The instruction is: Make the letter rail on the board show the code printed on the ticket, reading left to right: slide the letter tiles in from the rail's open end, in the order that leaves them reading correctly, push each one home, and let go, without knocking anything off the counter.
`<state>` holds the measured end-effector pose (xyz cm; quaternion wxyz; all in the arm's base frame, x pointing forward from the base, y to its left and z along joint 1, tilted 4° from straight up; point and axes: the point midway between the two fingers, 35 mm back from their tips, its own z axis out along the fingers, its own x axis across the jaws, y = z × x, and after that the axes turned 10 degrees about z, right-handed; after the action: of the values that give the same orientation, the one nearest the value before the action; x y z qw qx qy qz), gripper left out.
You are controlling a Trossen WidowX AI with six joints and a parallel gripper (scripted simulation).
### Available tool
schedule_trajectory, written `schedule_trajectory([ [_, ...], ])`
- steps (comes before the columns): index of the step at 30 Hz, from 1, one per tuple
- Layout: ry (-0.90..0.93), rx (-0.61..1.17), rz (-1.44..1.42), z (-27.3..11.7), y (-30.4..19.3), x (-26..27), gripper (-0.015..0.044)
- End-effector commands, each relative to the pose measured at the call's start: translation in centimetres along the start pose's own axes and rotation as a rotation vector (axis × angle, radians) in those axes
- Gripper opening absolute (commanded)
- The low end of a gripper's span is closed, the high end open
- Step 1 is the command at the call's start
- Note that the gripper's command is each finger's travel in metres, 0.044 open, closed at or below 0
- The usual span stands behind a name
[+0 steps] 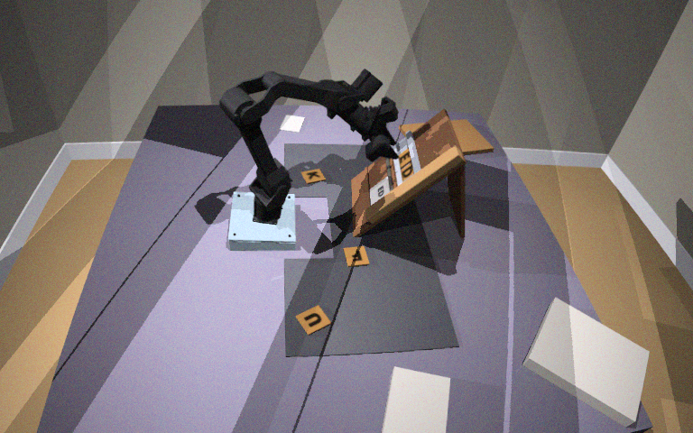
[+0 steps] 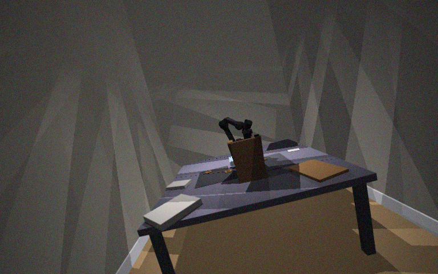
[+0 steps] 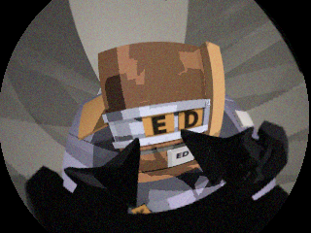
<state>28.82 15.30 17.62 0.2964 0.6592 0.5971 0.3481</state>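
Observation:
The tilted board (image 1: 434,133) (image 2: 247,160) (image 3: 162,73) bears the pale rail (image 3: 121,114). In the rail, the E tile (image 3: 159,124) sits left of the D tile (image 3: 190,118), with a narrow pale gap between them; the rail's left part is empty. The ticket (image 1: 379,191) (image 3: 181,155) below reads ED. My gripper (image 3: 159,136) is open and empty, its fingertips just in front of the rail's lower edge, around the E tile in the wrist view; contact is unclear. It hides part of the rail in the top view.
Loose tiles lie on the counter: K (image 1: 312,176) behind, one seemingly F (image 1: 355,256) by the board's foot, and U (image 1: 313,319) nearer the front. A wooden slab (image 1: 472,136) (image 2: 317,169) lies behind the board. White blocks (image 1: 587,357) (image 1: 419,400) lie at the front right.

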Motion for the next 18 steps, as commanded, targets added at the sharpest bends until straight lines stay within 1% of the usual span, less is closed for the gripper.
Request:
schedule_trajectory([
  [1,-0.002,-0.004,0.007,-0.31,0.1,-0.06,0.0295],
  [18,-0.002,-0.004,0.007,-1.16,0.27,-0.16,0.0295],
])
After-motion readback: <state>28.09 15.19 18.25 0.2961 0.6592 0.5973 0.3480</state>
